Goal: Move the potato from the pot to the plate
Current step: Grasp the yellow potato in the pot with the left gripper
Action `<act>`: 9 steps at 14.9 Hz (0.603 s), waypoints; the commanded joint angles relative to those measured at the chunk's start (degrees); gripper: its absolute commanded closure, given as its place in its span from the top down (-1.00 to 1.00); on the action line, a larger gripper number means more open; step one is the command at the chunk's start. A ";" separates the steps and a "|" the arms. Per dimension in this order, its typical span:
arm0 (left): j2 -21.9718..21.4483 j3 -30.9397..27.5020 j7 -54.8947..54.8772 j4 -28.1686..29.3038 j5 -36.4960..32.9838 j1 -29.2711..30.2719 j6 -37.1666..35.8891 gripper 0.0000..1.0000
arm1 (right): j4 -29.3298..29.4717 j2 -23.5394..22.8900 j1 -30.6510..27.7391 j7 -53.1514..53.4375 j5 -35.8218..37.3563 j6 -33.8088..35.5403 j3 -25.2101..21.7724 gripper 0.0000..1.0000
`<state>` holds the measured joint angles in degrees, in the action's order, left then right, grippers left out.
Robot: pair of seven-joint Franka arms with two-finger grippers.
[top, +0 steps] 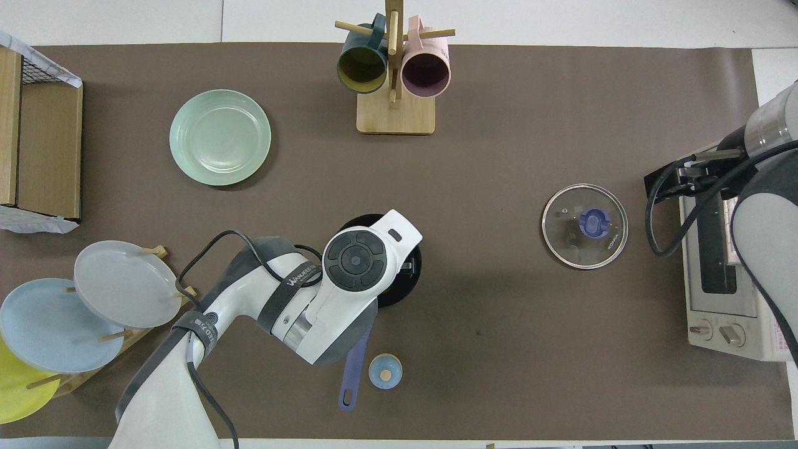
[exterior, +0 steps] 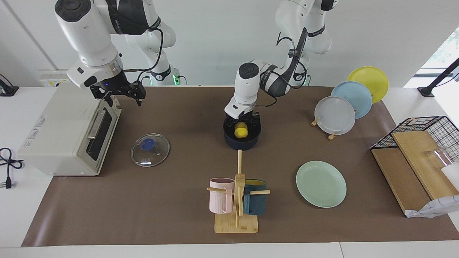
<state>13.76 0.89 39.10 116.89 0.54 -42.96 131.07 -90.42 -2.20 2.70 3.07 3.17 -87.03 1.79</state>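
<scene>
Potato (exterior: 241, 131): inside the pot (exterior: 242, 140), mid-table, between the left gripper's fingers.
Left gripper (exterior: 242, 124): lowered into the pot, fingers open around the potato.
Plate (exterior: 321, 184): flat on the mat, at about 4 o'clock from the pot in the facing view, well apart.
Right gripper (exterior: 120, 94): waits above the toaster oven (exterior: 68, 132), fingers spread.
Glass lid (exterior: 150, 149): beside the oven.

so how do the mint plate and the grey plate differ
The mint plate lies flat on the mat; the grey plate stands tilted on edge in a wooden rack. The mint plate sits alone, farther from the robots; the grey plate is first in a row, overlapping a blue plate. The mint plate is pale green, the grey plate near white. Both are round, bare, and toward the left arm's end of the table.
</scene>
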 commanded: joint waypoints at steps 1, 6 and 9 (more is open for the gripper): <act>-0.48 -1.07 -0.34 1.49 0.60 -1.51 1.55 1.00 | -3.71 3.51 0.55 0.18 -1.15 0.45 -1.00 1.00; -0.48 -1.07 0.01 1.85 0.60 -1.78 2.08 0.83 | -3.10 3.08 0.55 0.44 -0.45 -1.48 -1.08 1.00; -0.57 -1.07 -0.07 1.85 0.69 -1.60 1.82 -0.21 | -3.63 3.60 0.55 0.44 -0.36 -1.57 -1.44 1.00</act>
<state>13.75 0.91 39.11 117.40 0.54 -43.41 131.40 -91.99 -0.15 3.14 3.07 3.18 -87.27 0.83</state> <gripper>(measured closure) 0.132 0.000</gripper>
